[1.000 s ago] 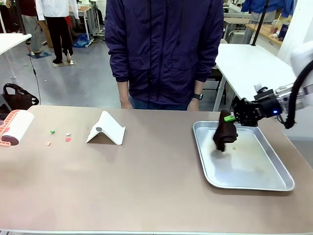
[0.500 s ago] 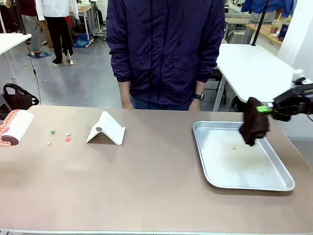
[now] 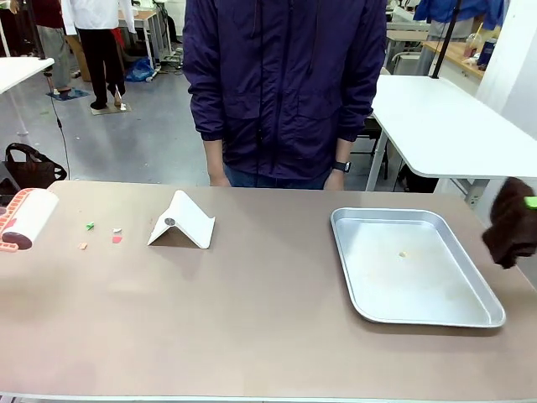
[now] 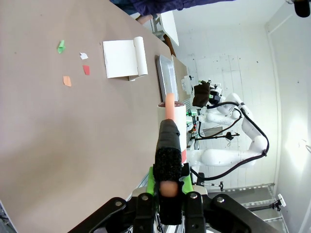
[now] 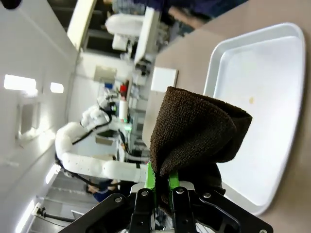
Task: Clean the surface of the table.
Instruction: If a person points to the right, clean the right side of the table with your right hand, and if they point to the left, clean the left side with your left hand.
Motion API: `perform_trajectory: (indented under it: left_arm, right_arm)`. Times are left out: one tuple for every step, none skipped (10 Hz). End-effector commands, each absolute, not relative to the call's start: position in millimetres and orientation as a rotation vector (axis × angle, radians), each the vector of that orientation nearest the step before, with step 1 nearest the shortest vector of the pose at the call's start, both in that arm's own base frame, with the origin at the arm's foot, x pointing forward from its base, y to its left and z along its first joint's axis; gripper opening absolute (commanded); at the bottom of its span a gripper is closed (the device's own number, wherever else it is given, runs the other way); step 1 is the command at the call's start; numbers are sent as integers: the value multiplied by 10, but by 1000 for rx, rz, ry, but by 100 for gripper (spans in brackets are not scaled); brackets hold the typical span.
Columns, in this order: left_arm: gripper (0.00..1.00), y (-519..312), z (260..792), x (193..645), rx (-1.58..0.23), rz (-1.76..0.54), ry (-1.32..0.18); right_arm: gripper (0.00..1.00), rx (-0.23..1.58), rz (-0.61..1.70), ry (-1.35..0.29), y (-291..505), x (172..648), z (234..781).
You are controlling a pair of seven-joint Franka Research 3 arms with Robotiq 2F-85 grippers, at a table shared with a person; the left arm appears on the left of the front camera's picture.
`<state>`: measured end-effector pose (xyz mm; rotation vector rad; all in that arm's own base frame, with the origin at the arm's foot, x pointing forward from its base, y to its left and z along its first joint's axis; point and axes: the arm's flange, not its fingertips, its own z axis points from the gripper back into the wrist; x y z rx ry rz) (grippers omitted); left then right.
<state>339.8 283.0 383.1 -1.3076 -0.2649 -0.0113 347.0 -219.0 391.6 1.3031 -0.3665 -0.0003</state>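
Observation:
The brownish-tan table (image 3: 268, 319) carries a few small coloured scraps (image 3: 116, 238) near its left end. In the left wrist view my left gripper (image 4: 168, 182) is shut on the black foam handle of a lint roller (image 4: 168, 145), held above the table, with the scraps (image 4: 86, 69) ahead of it. The roller's white drum (image 3: 28, 217) shows at the front view's left edge. At the right edge my right gripper (image 3: 531, 202) is shut on a dark brown cloth (image 3: 510, 231), which hangs beyond the tray. The same cloth (image 5: 194, 131) bunches above that gripper (image 5: 162, 180).
A shallow silver tray (image 3: 361, 302) lies on the table's right part with a tiny crumb in it. A white folded stand (image 3: 183, 221) sits left of centre. A person in a dark jacket (image 3: 281, 84) stands at the far edge. A white table (image 3: 436, 117) is behind, right.
My right gripper has carried the brown cloth up out of the tray and off to the right, to the picture's edge. The roller and scraps have not moved.

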Motion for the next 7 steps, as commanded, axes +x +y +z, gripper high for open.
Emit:
perform_trajectory:
  left_arm:
    - [0,2814,3864,3371,-1309,-23,-261]
    - [0,2814,3864,3371,-1309,-23,-261]
    - [0,2814,3864,3371,-1309,-23,-261]
    - [0,2814,3864,3371,-1309,-23,-261]
    - [0,2814,3864,3371,-1309,-23,-261]
    - [0,2814,3864,3371,-1309,-23,-261]
    - [0,2814,3864,3371,-1309,-23,-261]
  right_arm:
    - [12,1394,-63,-474,-2490,3315,3702]
    - [12,1426,-86,-495,-2576,3230,3599]
    - [12,1434,-131,-501,-2630,3180,3511]
    - [12,1445,-181,-503,-2648,3157,3463]
    - [12,1390,-139,-462,-2662,3105,3549]
    - [12,1390,-139,-462,-2662,3105,3549]
    - [12,1390,-139,-462,-2662,3105,3549]
